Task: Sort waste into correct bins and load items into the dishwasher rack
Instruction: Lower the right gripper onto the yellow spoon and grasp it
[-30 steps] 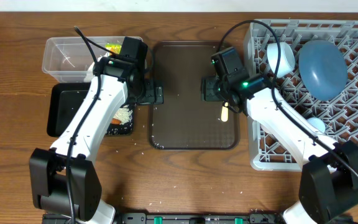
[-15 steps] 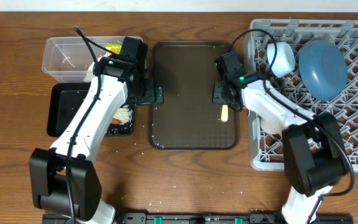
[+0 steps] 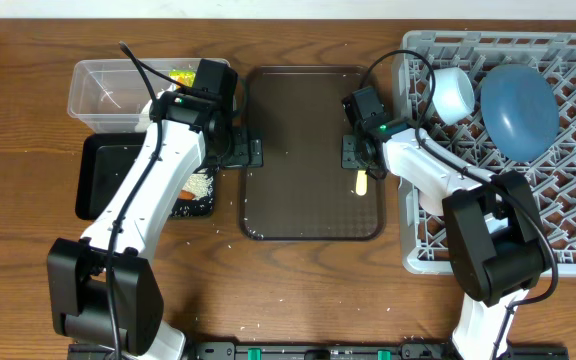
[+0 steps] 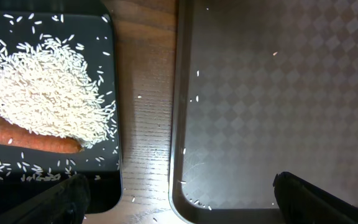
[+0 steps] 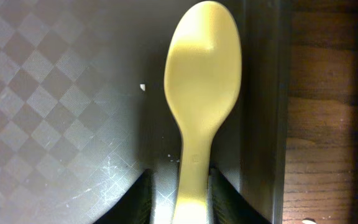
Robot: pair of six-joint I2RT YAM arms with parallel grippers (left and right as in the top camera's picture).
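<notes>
The pale yellow spoon point(image 5: 202, 81) lies along the right side of the brown serving tray point(image 3: 298, 120), also seen in the overhead view point(image 3: 361, 181). My right gripper point(image 5: 180, 199) is down on the tray and straddles the spoon's handle. The right finger touches it and a narrow gap shows on the left, so it is still closing; overhead it sits at the tray's right side point(image 3: 360, 158). My left gripper point(image 4: 179, 199) is open and empty over the wood strip between the black tray point(image 4: 107, 183) and the brown tray. Rice point(image 4: 42, 93) and the carrot stick point(image 4: 30, 138) lie in the black tray.
The clear tub point(image 3: 98, 85) holds the wrapper point(image 3: 181, 76). The grey rack point(image 3: 568, 230) on the right holds the dark blue plate point(image 3: 518, 108), a pale cup point(image 3: 450, 95) and a small light blue cup point(image 3: 508, 200). Loose rice grains point(image 3: 223, 235) lie on the table.
My right gripper has turned, shifted right over the spoon and narrowed around its handle. The left arm has not moved.
</notes>
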